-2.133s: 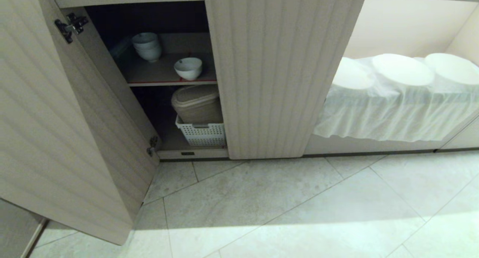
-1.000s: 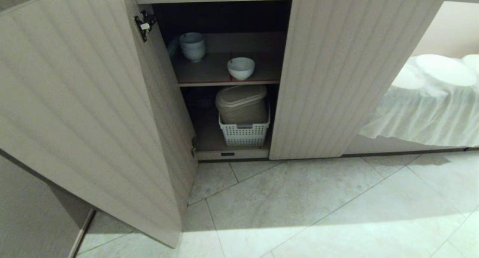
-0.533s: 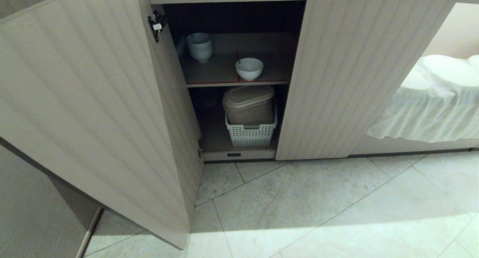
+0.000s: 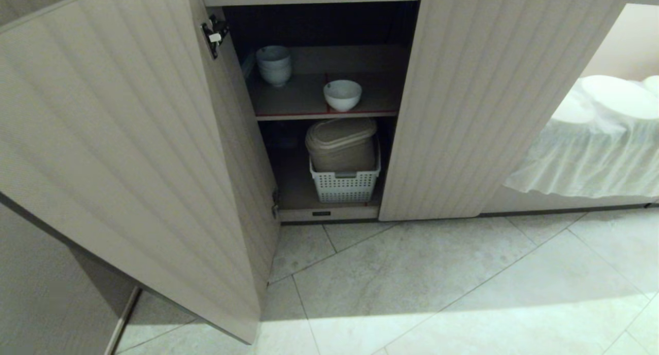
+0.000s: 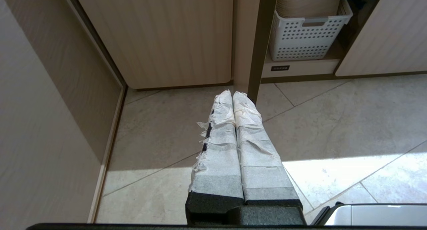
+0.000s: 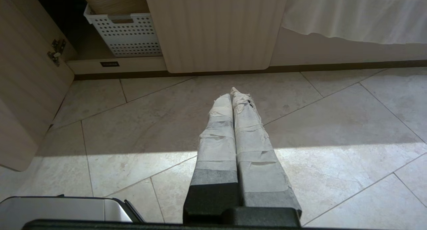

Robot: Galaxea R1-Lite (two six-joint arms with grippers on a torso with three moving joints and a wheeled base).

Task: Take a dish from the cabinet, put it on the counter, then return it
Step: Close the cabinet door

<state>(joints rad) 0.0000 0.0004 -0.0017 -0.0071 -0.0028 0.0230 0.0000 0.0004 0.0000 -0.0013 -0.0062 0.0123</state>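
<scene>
The dish (image 4: pixel 342 94), a small white bowl, stands alone near the front of the upper shelf in the cabinet (image 4: pixel 453 103). The cabinet's left ribbed door (image 4: pixel 118 154) hangs wide open. The counter is out of view. Neither arm shows in the head view. In the left wrist view my left gripper (image 5: pixel 232 96) is shut and empty, low over the floor tiles before the open door's edge. My right gripper (image 6: pixel 231 96) is likewise shut and empty, pointing over the floor toward the closed right door (image 6: pixel 217 30).
A stack of white bowls (image 4: pixel 274 64) sits at the back left of the shelf. Below it a white perforated basket (image 4: pixel 344 182) holds a beige lidded bin (image 4: pixel 341 144). To the right, white cloth (image 4: pixel 592 154) drapes over round white lids. Pale tiled floor (image 4: pixel 437 283) lies in front.
The whole head view has shifted, bringing the cabinet opening from the left toward the middle; over the last half second it has held almost still. The shelf contents have not moved.
</scene>
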